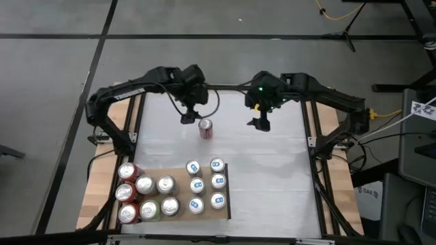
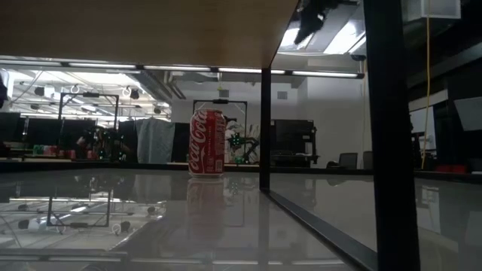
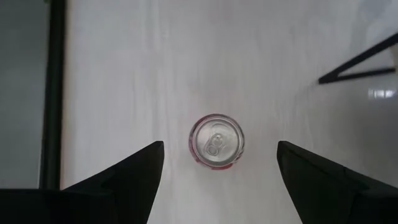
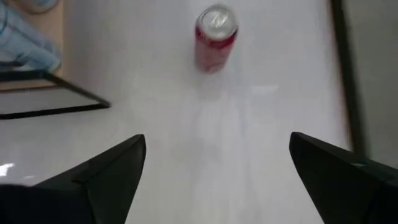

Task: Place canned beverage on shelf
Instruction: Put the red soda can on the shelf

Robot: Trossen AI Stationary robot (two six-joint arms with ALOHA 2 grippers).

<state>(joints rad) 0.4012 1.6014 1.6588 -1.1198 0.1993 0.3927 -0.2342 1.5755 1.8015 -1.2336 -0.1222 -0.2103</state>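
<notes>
Red can [image 1: 205, 128] upright on the white counter [image 1: 272, 177], alone, just beside the left gripper [image 1: 187, 117] and directly below it in the left wrist view, centred between its released jaws, untouched. Right gripper [image 1: 260, 123] hovering well off to the can's other side, jaws spread wide, grasping nothing. Shelf [image 1: 225, 187] farther from both grippers, near the counter's edge on the left arm's side, carrying silver-topped cans [image 1: 165, 185] in rows, red and green ones by the outer side, blue-marked ones [image 1: 217, 181] by the dark edge strip.
</notes>
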